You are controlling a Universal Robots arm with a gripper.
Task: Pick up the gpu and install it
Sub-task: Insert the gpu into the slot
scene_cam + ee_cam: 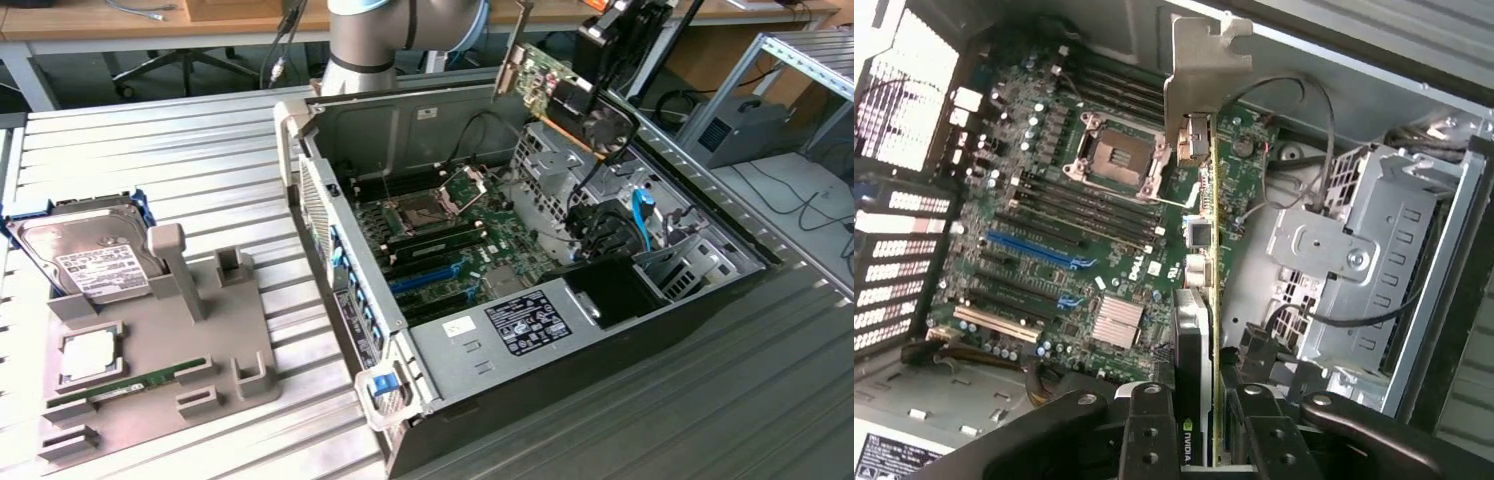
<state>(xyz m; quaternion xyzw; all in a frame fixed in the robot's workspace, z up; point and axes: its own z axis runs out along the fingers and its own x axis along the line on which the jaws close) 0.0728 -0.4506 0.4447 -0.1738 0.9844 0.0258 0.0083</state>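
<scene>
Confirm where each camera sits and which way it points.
Exterior view: off the arm, raised, looking down at an angle into the open case; shows the arm and the gripper holding the gpu above the case.
Wrist view: on the wrist, looking along the gpu down at the motherboard; shows the gripper clamped on the card.
Shared: gpu, gripper, motherboard, case interior.

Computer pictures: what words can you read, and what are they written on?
"NVIDIA": on the gpu, held in the gripper.
"DELL": white print on the motherboard.
Too small to read: the black label on the metal box inside the case, and the white label on the hard drive.
</scene>
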